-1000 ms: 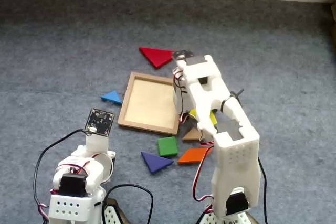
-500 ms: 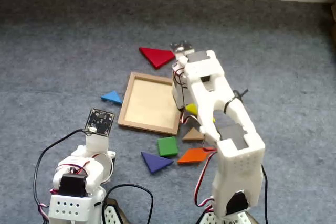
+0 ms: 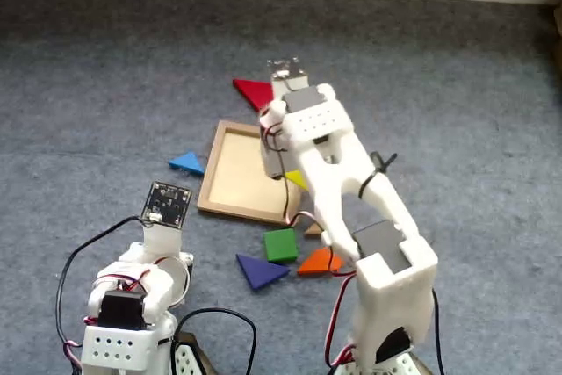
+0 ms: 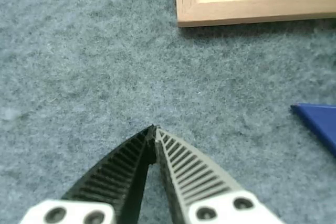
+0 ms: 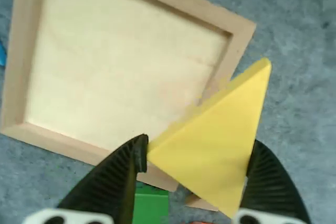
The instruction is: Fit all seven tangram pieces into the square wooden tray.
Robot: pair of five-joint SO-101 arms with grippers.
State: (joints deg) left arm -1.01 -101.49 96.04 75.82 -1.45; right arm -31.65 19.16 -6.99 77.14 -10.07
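The square wooden tray [image 3: 216, 164] lies on the grey carpet with nothing in it. My right gripper [image 5: 198, 149] is shut on a yellow triangle [image 5: 215, 129], held above the tray's right rim [image 5: 239, 45]. In the high view the yellow triangle [image 3: 297, 180] peeks out under the right arm [image 3: 325, 129]. A red triangle [image 3: 253, 91] lies beyond the tray and a light blue triangle [image 3: 187, 162] to its left. Near the tray's front are a green square [image 3: 280, 244], a dark blue triangle [image 3: 261, 270], an orange piece [image 3: 318, 261] and a brown triangle [image 3: 313, 229]. My left gripper [image 4: 154, 132] is shut just over bare carpet.
The left arm [image 3: 132, 305] sits folded at the front left, its gripper short of the tray's near corner [image 4: 210, 11], with the dark blue triangle [image 4: 320, 121] off to one side. Open carpet spreads to the left, right and far side.
The right arm has swung left with the yellow triangle, from the tray's right side to over its right rim, now covering part of the red triangle. The left arm has not moved.
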